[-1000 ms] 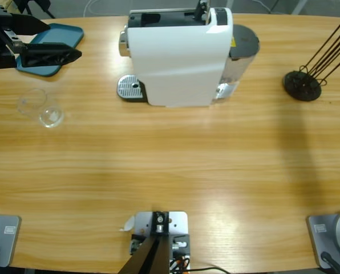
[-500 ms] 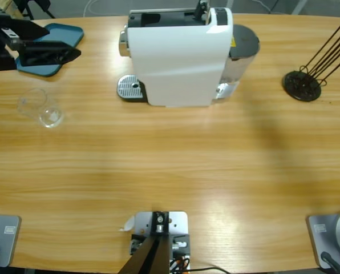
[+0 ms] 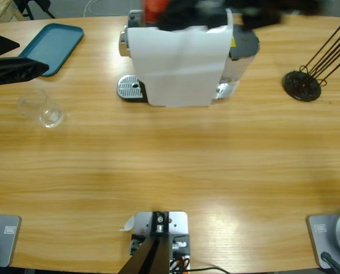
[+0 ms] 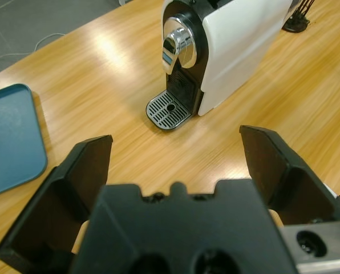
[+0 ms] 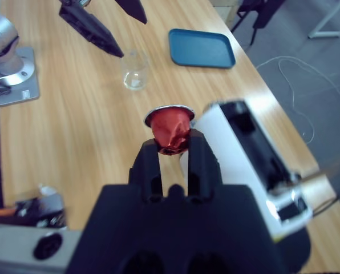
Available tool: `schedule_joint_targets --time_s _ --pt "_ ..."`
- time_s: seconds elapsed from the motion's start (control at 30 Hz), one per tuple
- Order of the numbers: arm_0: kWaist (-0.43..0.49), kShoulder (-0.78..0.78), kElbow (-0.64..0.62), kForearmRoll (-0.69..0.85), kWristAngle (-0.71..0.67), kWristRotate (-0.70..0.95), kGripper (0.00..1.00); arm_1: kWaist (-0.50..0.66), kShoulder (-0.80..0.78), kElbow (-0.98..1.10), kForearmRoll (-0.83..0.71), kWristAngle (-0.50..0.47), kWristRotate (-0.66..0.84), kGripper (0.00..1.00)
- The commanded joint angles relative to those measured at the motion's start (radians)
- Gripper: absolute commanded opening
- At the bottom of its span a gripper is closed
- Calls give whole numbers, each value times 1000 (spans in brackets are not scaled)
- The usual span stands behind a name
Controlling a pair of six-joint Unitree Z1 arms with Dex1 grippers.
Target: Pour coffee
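My right gripper is shut on a small red capsule with a silver rim. In the high view it shows as a dark blur holding the capsule over the top of the white coffee machine. A clear glass tumbler stands on the table at the left; coffee does not show in it. My left gripper hovers open at the left edge, beyond the tumbler, nothing between its jaws. The left wrist view looks past that gripper to the machine and its drip grate.
A teal tray lies at the back left corner. A black stand with thin rods sits at the right of the machine. The machine's top slot is open in the right wrist view.
The left gripper has pulled back toward the left edge. The right arm has swung in over the machine's top with the red capsule.
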Motion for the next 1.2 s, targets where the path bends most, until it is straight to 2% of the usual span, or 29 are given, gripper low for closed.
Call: schedule_joint_targets --time_s 0.03,0.17,0.3,0.4,0.53,1.2 --pt "-11 -31 43 22 37 -8 968 -18 271 -195 13 -45 -189 0" --pt "-11 -9 45 21 37 -8 968 -91 305 -240 9 -152 -300 0" --pt "-10 17 44 12 37 -8 968 -171 317 -246 13 -89 -335 0" --pt "4 31 42 -4 37 -8 968 -172 323 -237 20 -28 -336 0" --pt "5 41 38 -10 37 -8 968 -150 328 -212 25 -1 -333 0" --pt "5 42 57 -10 37 -8 968 -153 371 -145 16 -23 -321 0"
